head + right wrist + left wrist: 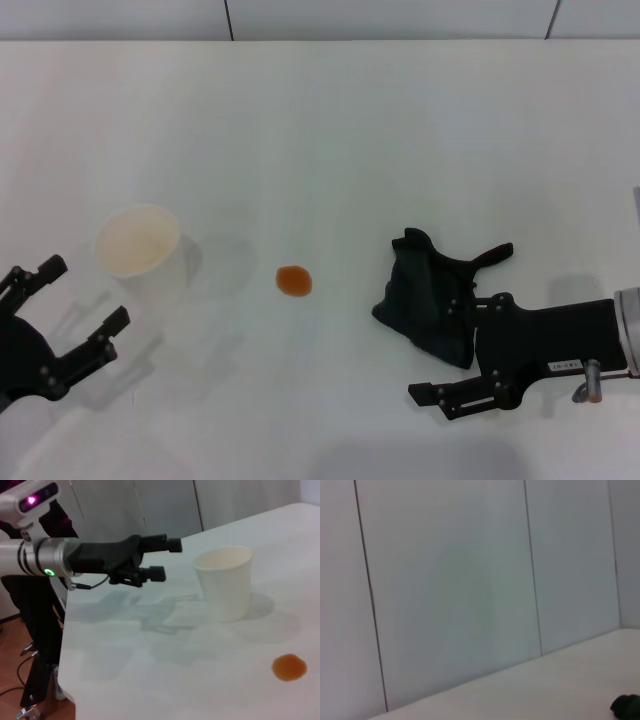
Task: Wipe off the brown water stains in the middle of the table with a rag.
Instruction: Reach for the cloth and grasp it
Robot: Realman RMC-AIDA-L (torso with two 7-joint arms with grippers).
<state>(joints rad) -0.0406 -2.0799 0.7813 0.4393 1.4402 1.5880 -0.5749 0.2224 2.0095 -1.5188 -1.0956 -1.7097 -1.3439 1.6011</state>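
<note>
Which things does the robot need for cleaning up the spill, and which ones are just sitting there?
For the job:
- brown water stain, mid-table
- rag, at the right gripper
- table

Just sitting there:
- white cup, left of the stain

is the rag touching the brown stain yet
Apart. The head view shows bare white table between the rag at the right gripper and the brown stain.
</note>
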